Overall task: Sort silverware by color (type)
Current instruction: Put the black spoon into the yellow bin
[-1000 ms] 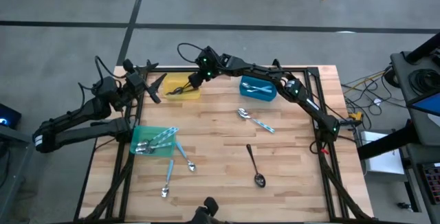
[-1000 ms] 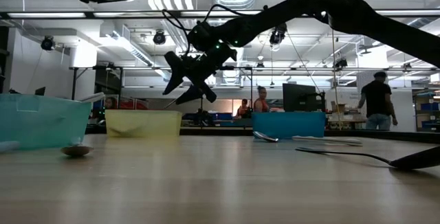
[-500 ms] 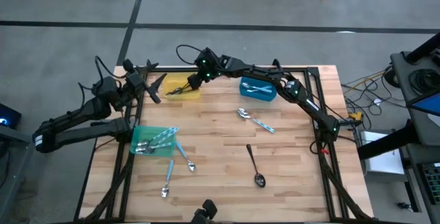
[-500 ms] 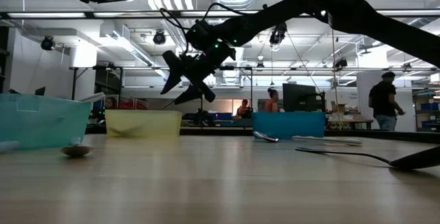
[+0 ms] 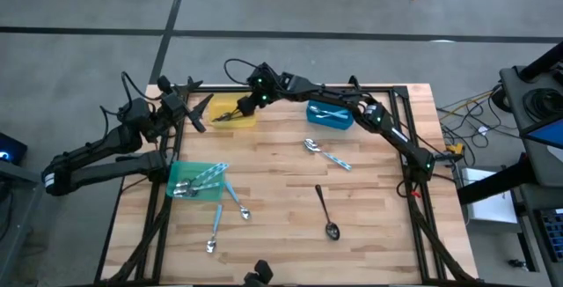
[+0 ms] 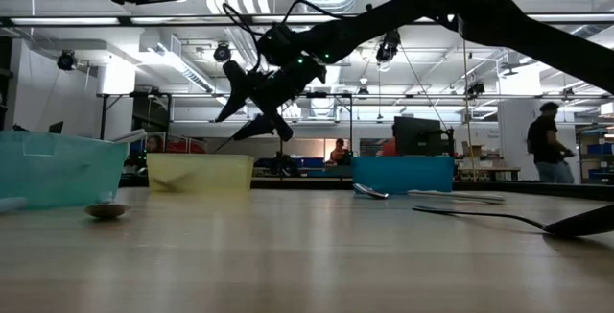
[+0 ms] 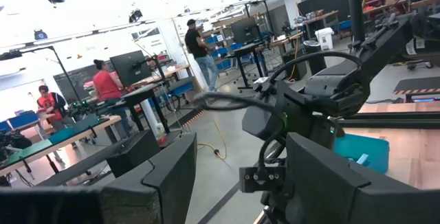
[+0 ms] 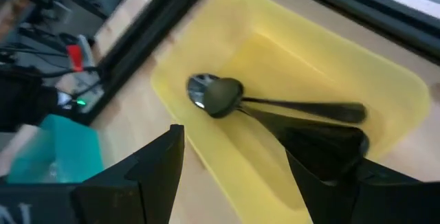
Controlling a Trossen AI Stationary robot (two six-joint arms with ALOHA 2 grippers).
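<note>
My right gripper hangs open above the yellow bin at the far side, a dark spoon's raised handle at its fingers. Another dark spoon lies on that bin's floor. On the table lie a black spoon, a spoon with a light blue handle, and two more blue-handled spoons. The green bin holds several blue-handled pieces, and the blue bin holds light ones. My left gripper waits open and raised over the far left corner.
A black frame runs around the wooden table. Open wood lies at the middle and the near right. The room beyond holds workbenches, monitors and people walking.
</note>
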